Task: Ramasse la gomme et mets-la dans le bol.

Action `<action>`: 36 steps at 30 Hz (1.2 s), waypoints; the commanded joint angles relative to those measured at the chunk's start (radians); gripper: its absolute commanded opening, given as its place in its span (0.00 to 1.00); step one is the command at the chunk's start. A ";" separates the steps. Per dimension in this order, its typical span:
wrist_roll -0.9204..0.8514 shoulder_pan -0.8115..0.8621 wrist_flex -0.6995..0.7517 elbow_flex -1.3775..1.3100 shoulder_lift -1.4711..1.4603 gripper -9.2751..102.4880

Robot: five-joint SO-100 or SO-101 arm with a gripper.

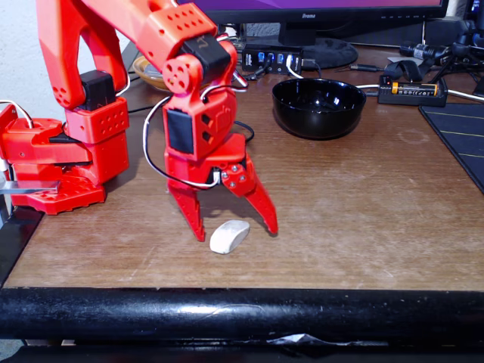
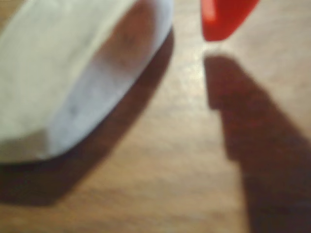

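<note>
— Currently we have the gripper [image 1: 237, 233] lowered to the table [image 1: 363, 212] with its jaws spread wide, one finger on each side of the eraser [image 1: 229, 236] in the fixed view. Nothing is gripped. The eraser lies flat on the wood near the front edge; the black bowl [image 1: 318, 107] sits well apart, toward the back of the desk below the monitor [image 1: 318, 9].

— Do we judge the eraser centred between the fingers?

— Not fully. In the fixed view it lies at an angle across the gap, nearer the left finger than the right. In the wrist view the eraser [image 2: 73, 73] occupies the upper left, and one red fingertip [image 2: 224, 19] stands apart from it at the top, with bare wood between them.

— What failure do we expect?

— Three cases. First: if the jaws close off-centre, one finger reaches the eraser first and pushes it sideways or spins it. Second: the eraser looks rounded and smooth, so we judge that a pinch on its curved flank may squeeze it out of the grip. Third: if the tips sit too high, they close on the upper curve only, and the eraser may drop during the lift or the carry toward the bowl.

— Any hazard near the bowl?

— Its rim stands high, so a low carry risks striking it.
</note>
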 commanded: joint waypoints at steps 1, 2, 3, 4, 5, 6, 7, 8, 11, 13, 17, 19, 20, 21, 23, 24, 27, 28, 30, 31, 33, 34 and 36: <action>-0.009 0.011 -0.018 0.000 0.005 0.40; -0.011 0.011 -0.018 0.000 0.000 0.40; -0.011 0.012 -0.020 0.000 -0.006 0.40; -0.014 0.012 -0.021 0.002 -0.011 0.40; -0.015 0.012 -0.025 0.006 -0.015 0.40; -0.015 0.014 -0.028 0.009 -0.017 0.40; -0.018 0.014 -0.032 0.015 -0.017 0.39; -0.018 0.015 -0.034 0.018 -0.017 0.39; -0.023 0.018 -0.049 0.040 -0.014 0.39; -0.025 0.018 -0.058 0.051 -0.011 0.38; -0.021 0.018 -0.063 0.057 -0.006 0.38; -0.017 0.018 -0.064 0.057 -0.002 0.38; -0.017 0.018 -0.064 0.057 0.000 0.38; -0.017 0.020 -0.066 0.058 0.002 0.37; -0.026 0.032 -0.072 0.061 0.000 0.37; -0.035 0.035 -0.078 0.069 -0.005 0.37; -0.049 0.044 -0.097 0.095 -0.025 0.37; -0.052 0.044 -0.101 0.101 -0.032 0.37; -0.049 0.044 -0.094 0.087 -0.046 0.37; -0.048 0.043 -0.089 0.078 -0.052 0.37; -0.048 0.035 -0.077 0.061 -0.064 0.37; -0.048 0.035 -0.075 0.057 -0.069 0.37; -0.049 0.035 -0.064 0.051 -0.083 0.37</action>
